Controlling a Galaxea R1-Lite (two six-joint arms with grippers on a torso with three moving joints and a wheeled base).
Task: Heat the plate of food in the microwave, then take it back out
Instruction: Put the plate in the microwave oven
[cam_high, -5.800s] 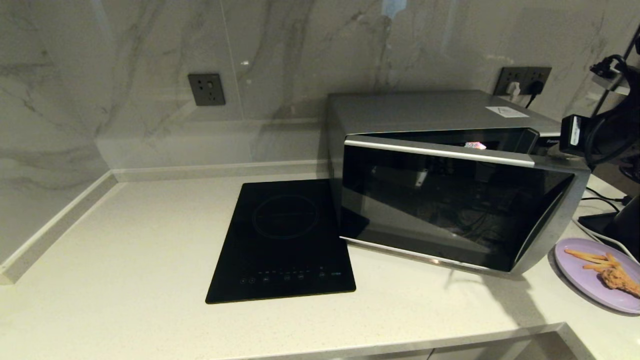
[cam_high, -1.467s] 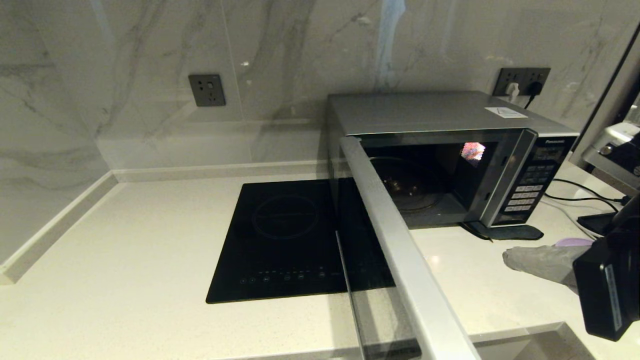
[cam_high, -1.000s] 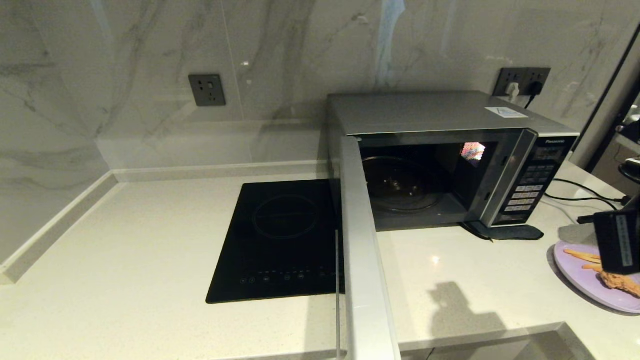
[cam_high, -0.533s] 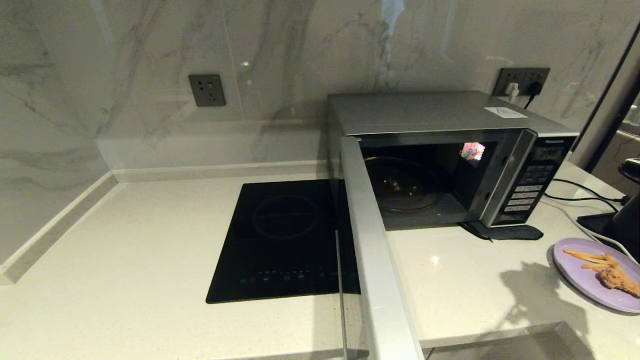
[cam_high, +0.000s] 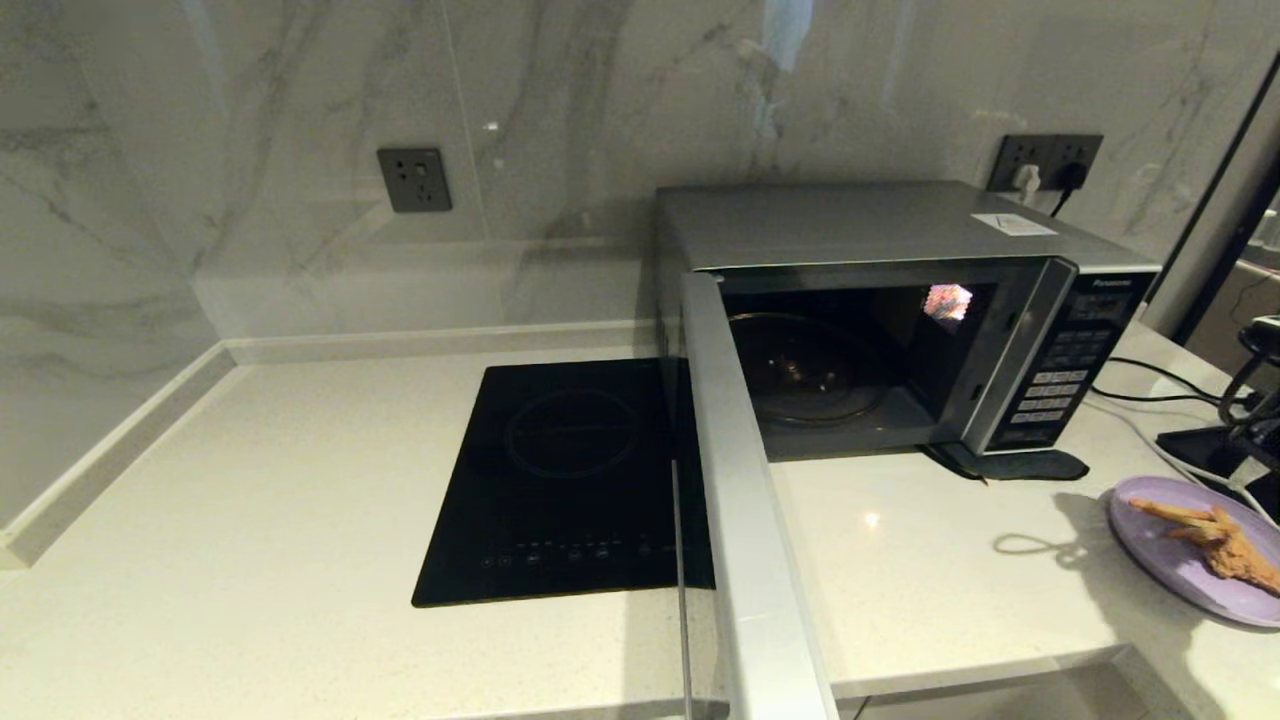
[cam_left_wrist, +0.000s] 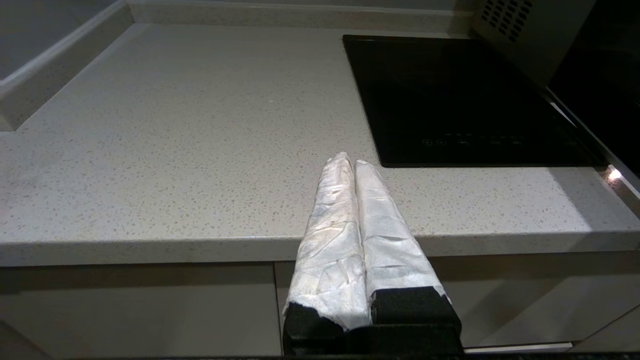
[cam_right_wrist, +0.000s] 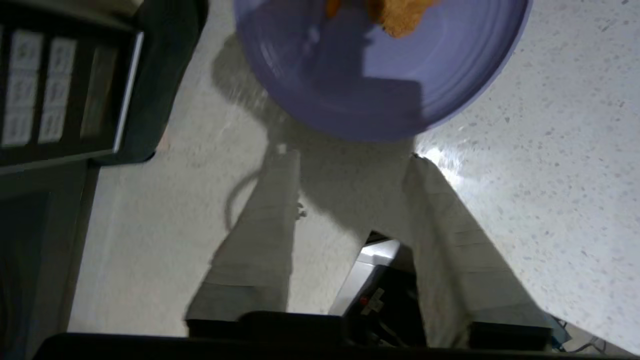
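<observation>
The silver microwave (cam_high: 900, 230) stands at the back right with its door (cam_high: 740, 500) swung wide open towards me. Its dark cavity and glass turntable (cam_high: 810, 375) hold nothing. The lavender plate of food (cam_high: 1160, 545) lies on the counter at the far right, with fries (cam_high: 1170, 512) and a chicken piece (cam_high: 1235, 550) on it. In the right wrist view my right gripper (cam_right_wrist: 352, 156) hangs open just short of the plate (cam_right_wrist: 350, 90), touching nothing. My left gripper (cam_left_wrist: 348, 160) is shut and empty over the counter's front edge, left of the cooktop.
A flat black induction cooktop (cam_high: 570, 480) lies left of the microwave, partly behind the open door. The button panel (cam_high: 1050, 390) faces front right. Black cables (cam_high: 1150, 385) and a dark stand crowd the far right. Wall sockets (cam_high: 413, 178) sit on the marble backsplash.
The microwave door went from nearly shut to wide open. My right arm, which crossed in front of the plate earlier, now just pokes in at the far right edge of the head view. The plate has not moved.
</observation>
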